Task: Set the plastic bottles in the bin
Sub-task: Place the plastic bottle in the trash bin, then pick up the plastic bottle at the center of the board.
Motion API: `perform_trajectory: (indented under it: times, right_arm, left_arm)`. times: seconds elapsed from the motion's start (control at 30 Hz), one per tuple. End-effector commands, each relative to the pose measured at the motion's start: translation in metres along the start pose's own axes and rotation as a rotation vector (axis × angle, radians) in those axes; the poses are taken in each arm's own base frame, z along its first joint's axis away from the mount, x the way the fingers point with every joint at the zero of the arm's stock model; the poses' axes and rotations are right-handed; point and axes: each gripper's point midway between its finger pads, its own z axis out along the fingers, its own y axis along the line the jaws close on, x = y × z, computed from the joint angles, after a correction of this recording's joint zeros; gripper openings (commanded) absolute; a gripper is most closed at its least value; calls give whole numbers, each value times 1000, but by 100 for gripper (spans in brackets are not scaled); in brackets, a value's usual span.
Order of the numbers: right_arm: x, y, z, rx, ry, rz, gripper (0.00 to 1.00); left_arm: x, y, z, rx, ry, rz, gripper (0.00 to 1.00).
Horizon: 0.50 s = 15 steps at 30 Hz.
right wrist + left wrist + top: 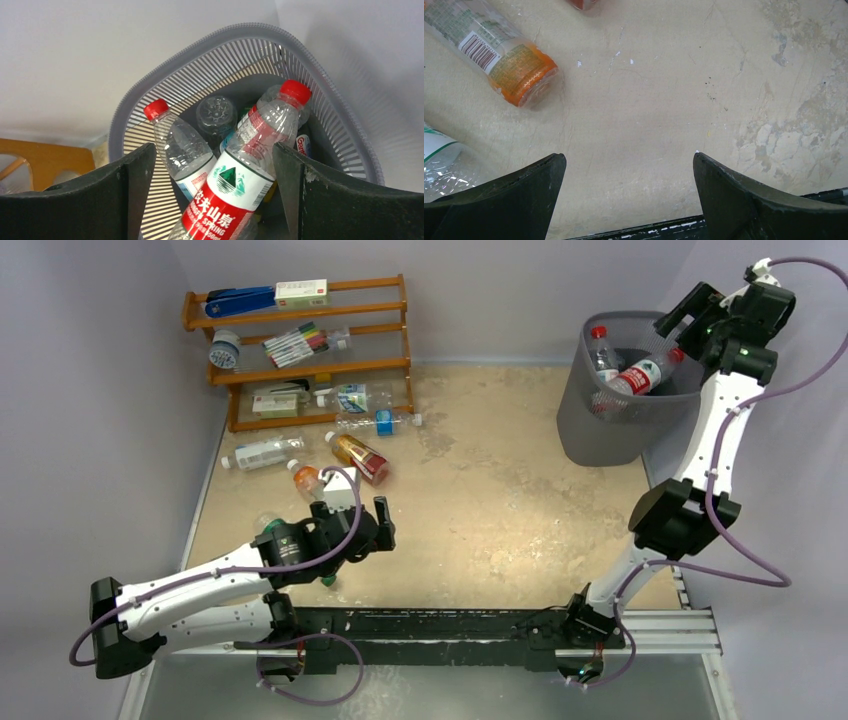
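two bottles with red caps show in the bin (600, 430), the grey mesh basket at about 2 o'clock on the counter (500, 520). the clear bottle (176, 145) leans against the wall at 10 o'clock inside the rim. the slanted bottle (250, 170), with a red and white label, lies across the heap with its cap toward 1 o'clock. a third bottle (216, 115) shows between them.

the right claw (212, 150) hangs over the rim. its fingers are spread wider than the slanted bottle between them, with a gap on the left finger's side, so it grips nothing.

the left claw (628, 156) hovers low over bare counter at 8 o'clock, spread fully and empty. an orange bottle (506, 60) lies on its side off its 11 o'clock. other loose bottles (262, 452) lie at 10 o'clock before the wooden shelf rack (360, 365).
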Motion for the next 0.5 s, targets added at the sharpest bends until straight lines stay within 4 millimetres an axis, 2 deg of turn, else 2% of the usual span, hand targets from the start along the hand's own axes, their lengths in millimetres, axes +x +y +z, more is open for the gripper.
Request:
perform_trajectory:
  times: [0.0,0.17,0.3,0.37,0.47]
  right_arm:
    - [-40,30,-43,-80,-113,-69,89]
    - [-52,42,-67,-100,-151,-72,91]
    - [-62,57,-96,-134,-197,-73,92]
    - [-59,70,-108,-194,-195,-70,92]
    - [-44,87,-123,-284,-171,-72,92]
  left_arm:
    - [-9,-10,0,21,-28,1,100]
    - [-9,-14,2,24,-22,2,100]
    - [-10,-13,0,23,-24,1,100]
    - [-12,-12,-1,19,-29,1,100]
    - [-15,-11,-3,16,-38,2,100]
